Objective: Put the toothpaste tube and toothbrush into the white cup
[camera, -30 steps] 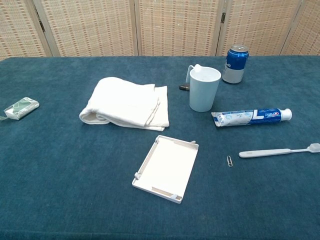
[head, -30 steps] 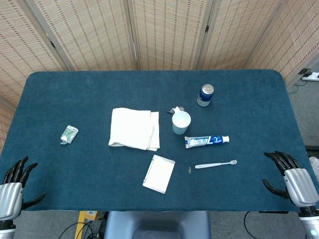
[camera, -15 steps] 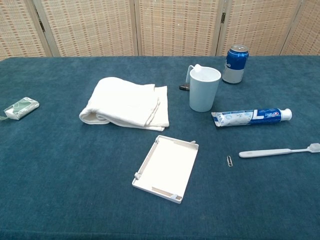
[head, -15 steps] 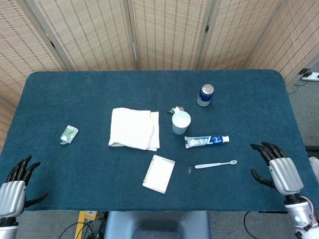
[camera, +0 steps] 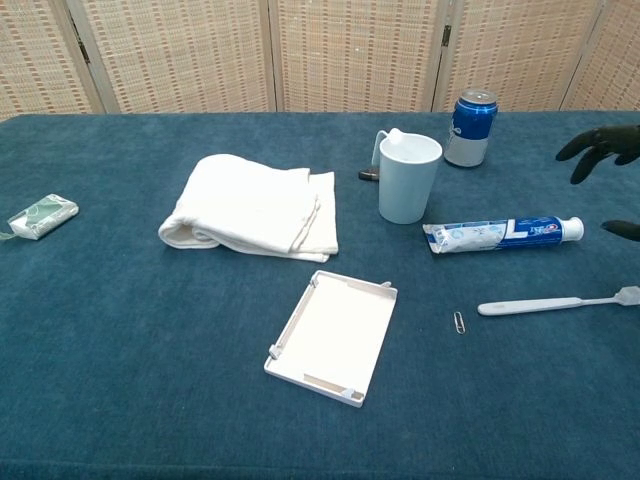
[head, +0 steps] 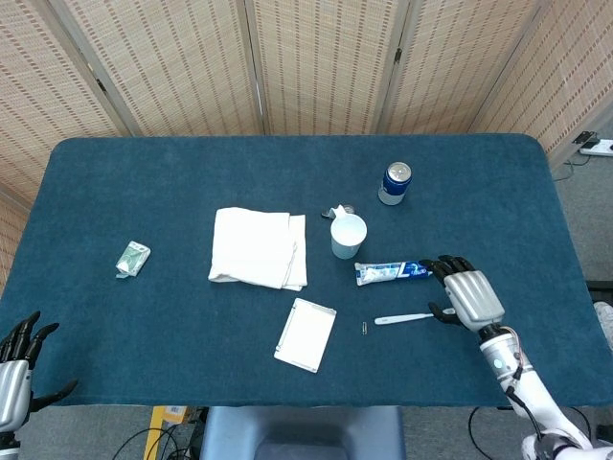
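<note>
On the blue counter (head: 192, 172), the white cup (head: 348, 236) stands upright right of the folded white towel (head: 257, 248), with the toothpaste tube (head: 393, 271) lying flat just in front of it and the toothbrush (head: 407, 318) lying flat nearer the front edge, a small paper clip (camera: 459, 322) at its handle end. The right hand (head: 466, 292) hovers over the cap end of the tube and the brush's head end, its dark fingers (camera: 592, 146) spread apart and holding nothing. The left hand (head: 13, 369) sits off the near left corner, its fingers likewise apart and empty.
</note>
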Available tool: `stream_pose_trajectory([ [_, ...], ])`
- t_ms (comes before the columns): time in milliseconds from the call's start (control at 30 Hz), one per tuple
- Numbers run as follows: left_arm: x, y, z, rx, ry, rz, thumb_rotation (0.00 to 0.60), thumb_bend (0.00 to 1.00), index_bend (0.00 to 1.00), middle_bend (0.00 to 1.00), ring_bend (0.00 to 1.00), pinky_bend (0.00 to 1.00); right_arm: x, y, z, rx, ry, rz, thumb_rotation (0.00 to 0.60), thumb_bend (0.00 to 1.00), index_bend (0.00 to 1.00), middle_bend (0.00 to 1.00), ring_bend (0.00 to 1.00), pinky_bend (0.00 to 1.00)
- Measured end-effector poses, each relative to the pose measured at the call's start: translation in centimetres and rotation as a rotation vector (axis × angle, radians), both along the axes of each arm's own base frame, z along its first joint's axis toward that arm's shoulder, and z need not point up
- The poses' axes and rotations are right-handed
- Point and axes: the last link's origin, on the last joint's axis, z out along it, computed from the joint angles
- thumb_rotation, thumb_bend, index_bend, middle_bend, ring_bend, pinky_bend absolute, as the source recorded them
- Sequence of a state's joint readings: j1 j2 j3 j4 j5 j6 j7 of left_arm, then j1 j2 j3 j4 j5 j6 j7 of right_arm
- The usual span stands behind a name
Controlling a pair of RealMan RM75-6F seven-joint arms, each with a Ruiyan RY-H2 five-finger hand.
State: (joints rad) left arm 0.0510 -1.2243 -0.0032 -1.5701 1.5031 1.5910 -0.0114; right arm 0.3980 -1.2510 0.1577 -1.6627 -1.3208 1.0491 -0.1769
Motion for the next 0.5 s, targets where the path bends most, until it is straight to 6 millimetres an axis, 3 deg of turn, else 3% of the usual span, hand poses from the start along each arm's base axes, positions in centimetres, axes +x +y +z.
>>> stream_pose_trajectory([
  [267,-0.5,-0.2,-0.1,-0.003,-0.005,0.017,0.600,0.14,0.23,0.05,0.02,0.15,1.2,-4.4,-3.9,0.044,0.062,-0.020,0.600,0.28,0.19,0.28,0.14,0.20],
  [500,-0.8,-0.5,0.1,0.005,-0.004,0.030,0.600,0.14,0.23,0.05,0.02,0.15,2.3,-6.6,-6.6,0.061,0.131,0.004,0.600,0.29,0.21,0.28,0.14,0.20],
])
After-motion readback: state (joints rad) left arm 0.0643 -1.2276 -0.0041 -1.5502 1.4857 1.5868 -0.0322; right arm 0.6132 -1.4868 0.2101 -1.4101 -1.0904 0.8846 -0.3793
